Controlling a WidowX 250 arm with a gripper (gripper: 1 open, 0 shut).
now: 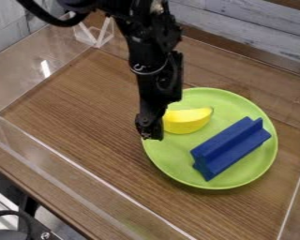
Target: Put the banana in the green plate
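Just right of gripper [147,125]: banana [187,119]

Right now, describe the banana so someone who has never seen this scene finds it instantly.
Find the big round green plate on the wooden table. The banana lies on its upper left part, just right of the black hand. It is the small, stubby, curved yellow piece, unlike the long angular blue block lying lower right of it.
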